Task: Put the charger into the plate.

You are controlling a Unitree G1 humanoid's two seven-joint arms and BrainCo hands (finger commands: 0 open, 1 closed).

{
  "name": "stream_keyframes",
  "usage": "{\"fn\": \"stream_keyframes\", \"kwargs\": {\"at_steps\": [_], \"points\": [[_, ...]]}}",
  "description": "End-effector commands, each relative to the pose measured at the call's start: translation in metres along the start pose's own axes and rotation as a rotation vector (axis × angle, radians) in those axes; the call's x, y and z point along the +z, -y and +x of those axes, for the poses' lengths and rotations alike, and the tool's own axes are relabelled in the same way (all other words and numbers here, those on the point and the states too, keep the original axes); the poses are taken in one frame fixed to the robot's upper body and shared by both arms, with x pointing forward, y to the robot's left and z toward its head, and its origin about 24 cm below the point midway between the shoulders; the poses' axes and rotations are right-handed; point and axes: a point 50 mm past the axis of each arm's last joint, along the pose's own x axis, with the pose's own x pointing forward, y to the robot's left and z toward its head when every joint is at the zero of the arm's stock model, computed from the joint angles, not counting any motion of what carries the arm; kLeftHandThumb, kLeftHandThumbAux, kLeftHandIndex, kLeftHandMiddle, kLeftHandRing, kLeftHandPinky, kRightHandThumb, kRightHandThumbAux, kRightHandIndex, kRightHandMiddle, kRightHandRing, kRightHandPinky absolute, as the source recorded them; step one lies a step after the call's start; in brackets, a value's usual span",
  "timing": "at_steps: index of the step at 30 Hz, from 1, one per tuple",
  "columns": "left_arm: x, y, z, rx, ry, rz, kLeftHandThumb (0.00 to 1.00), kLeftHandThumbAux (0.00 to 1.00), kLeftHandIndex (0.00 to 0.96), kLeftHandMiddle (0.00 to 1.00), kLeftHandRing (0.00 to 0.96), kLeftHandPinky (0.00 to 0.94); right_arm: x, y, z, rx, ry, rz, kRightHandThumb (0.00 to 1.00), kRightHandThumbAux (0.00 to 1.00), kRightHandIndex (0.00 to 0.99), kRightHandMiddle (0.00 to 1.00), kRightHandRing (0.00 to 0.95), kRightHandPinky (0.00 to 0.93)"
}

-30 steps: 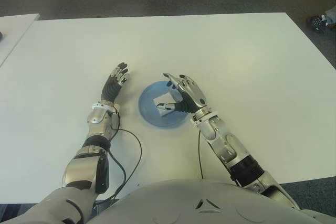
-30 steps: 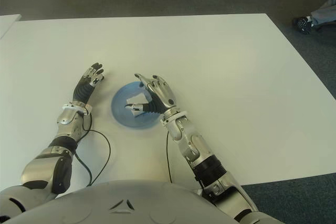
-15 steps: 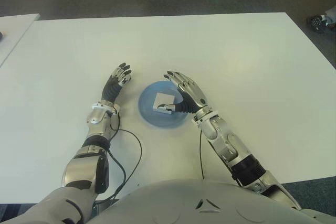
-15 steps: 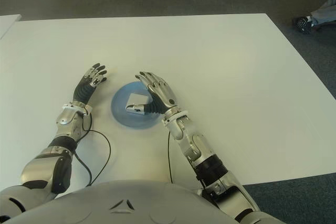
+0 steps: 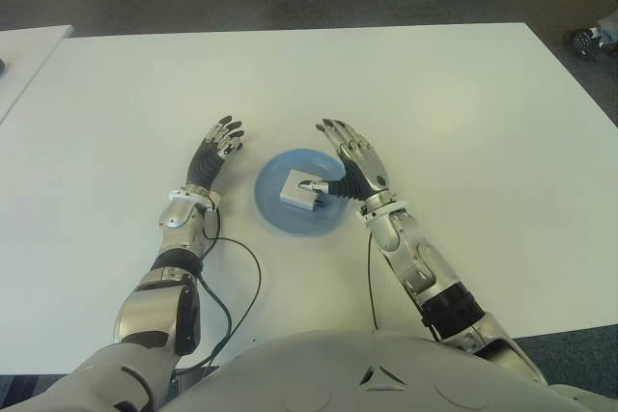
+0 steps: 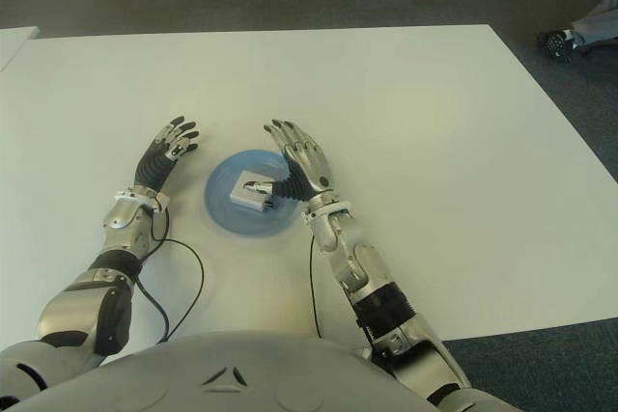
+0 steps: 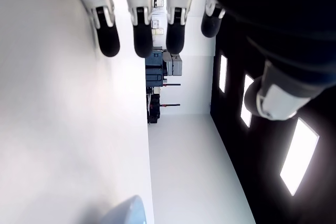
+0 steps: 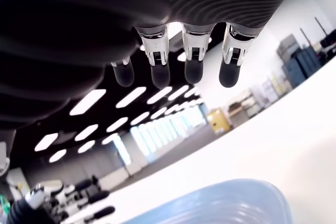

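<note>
The white surface [image 5: 435, 94] spreads wide in front of me, and near its middle, close to my body, sits the round blue plate [image 5: 275, 207]. The charger [image 5: 297, 190], a small white block, lies inside the plate, about at its middle, flat on the plate's floor.

My right hand [image 5: 350, 161] is at the plate's right edge, palm turned toward the plate, its four fingers [image 8: 191, 59] stretched straight and apart, holding nothing. The thumb reaches inward over the plate and its tip shows over the middle of the charger's top; I cannot tell whether the two touch. In my right wrist view the fingers point out straight above the plate's blue rim.

My left hand [image 5: 214, 150] shows to the left of the plate, just beside it, fingers extended and relaxed, empty. A thin black cable [image 5: 237, 282] loops over the surface next to my left forearm.
</note>
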Motion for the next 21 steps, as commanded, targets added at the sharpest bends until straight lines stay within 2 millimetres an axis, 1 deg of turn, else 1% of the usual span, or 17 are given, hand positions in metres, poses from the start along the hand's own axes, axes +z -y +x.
{"fn": "stream_keyframes", "kwargs": {"at_steps": [1,4,6,7,9,10,11,13,14,16,21], "points": [[-0.035,0.006,-0.022,-0.001,-0.181,-0.055,0.015,0.538,0.088,0.145,0.161,0.195,-0.006,-0.001,0.002,-0.074,-0.059,0.104,0.008,0.488,0.000,0.000,0.000,0.000],[-0.035,0.006,-0.022,0.002,-0.185,-0.061,0.026,0.542,0.094,0.155,0.173,0.215,-0.013,0.002,0.005,-0.141,-0.133,0.318,0.004,0.493,0.000,0.000,0.000,0.000],[-0.035,0.006,-0.022,0.003,-0.187,-0.064,0.035,0.544,0.098,0.163,0.183,0.227,-0.017,0.003,0.006,-0.166,-0.163,0.399,0.009,0.493,0.000,0.000,0.000,0.000],[-0.035,0.006,-0.022,0.006,-0.188,-0.066,0.036,0.544,0.098,0.164,0.185,0.229,-0.021,0.005,0.006,-0.188,-0.188,0.469,0.010,0.494,0.000,0.000,0.000,0.000],[-0.035,0.006,-0.022,0.008,-0.189,-0.068,0.039,0.545,0.100,0.172,0.191,0.229,-0.026,0.006,0.006,-0.215,-0.214,0.552,0.022,0.513,0.000,0.000,0.000,0.000],[-0.035,0.006,-0.022,0.010,-0.187,-0.068,0.039,0.545,0.100,0.173,0.192,0.229,-0.034,0.006,0.006,-0.223,-0.238,0.602,0.023,0.516,0.000,0.000,0.000,0.000],[-0.035,0.006,-0.022,0.009,-0.183,-0.066,0.038,0.544,0.100,0.174,0.191,0.219,-0.047,0.006,0.005,-0.224,-0.275,0.667,0.030,0.533,0.000,0.000,0.000,0.000],[-0.035,0.007,-0.021,0.006,-0.175,-0.062,0.033,0.542,0.096,0.171,0.184,0.199,-0.066,0.005,0.003,-0.238,-0.326,0.779,0.042,0.570,0.000,0.000,0.000,0.000],[-0.034,0.008,-0.021,0.004,-0.172,-0.061,0.030,0.540,0.094,0.169,0.180,0.194,-0.072,0.004,0.002,-0.243,-0.339,0.818,0.049,0.602,0.000,0.000,0.000,0.000],[-0.034,0.008,-0.021,-0.002,-0.167,-0.058,0.025,0.537,0.090,0.163,0.172,0.185,-0.078,0.001,0.001,-0.256,-0.355,0.892,0.059,0.645,0.000,0.000,0.000,0.000],[-0.032,0.008,-0.020,-0.018,-0.163,-0.050,0.024,0.528,0.079,0.146,0.155,0.171,-0.083,-0.008,0.001,-0.282,-0.382,1.021,0.070,0.698,0.000,0.000,0.000,0.000]]}}
